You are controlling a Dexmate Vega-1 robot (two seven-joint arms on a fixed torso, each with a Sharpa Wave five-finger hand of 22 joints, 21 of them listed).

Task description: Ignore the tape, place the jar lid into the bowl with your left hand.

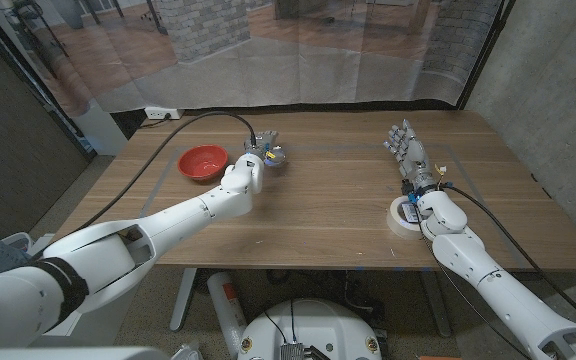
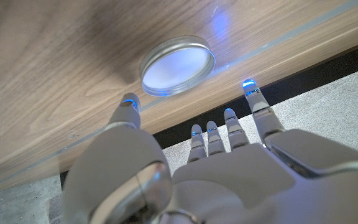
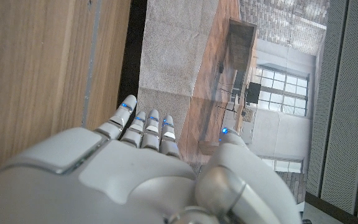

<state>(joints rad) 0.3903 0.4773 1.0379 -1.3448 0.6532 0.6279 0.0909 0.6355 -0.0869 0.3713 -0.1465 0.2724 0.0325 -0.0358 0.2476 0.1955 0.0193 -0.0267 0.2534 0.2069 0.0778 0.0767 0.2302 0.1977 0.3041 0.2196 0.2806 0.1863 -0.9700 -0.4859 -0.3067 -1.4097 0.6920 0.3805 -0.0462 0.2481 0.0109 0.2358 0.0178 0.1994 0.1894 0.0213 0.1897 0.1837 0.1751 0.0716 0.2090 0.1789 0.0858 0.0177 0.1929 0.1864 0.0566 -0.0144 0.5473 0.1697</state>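
2 robot hands are seen over the bench [image 1: 328,215]; only the left robot hand [image 1: 245,172] is near the jar lid [image 1: 271,156]. In the head view the lid lies on the bench just to the right of the left hand, nearer the robot than the fingertips. In the left wrist view the jar lid [image 2: 178,65] is seen rim-up, round, with no long axis to align to. The left robot hand [image 2: 185,168] is spread, fingers apart, nothing held; 1 fingertip [image 2: 129,104] is just beside the rim, contact cannot be told.

1 container is present: the red bowl [image 1: 202,162], to the left of the lid and hand, near but apart. Nothing is seen inside it. A carry to the left is judged necessary once the lid is grasped.

The right robot hand [image 1: 413,160] is well apart, fingers extended and empty. The tape roll [image 1: 404,215] lies beside the right wrist and is to be disregarded.
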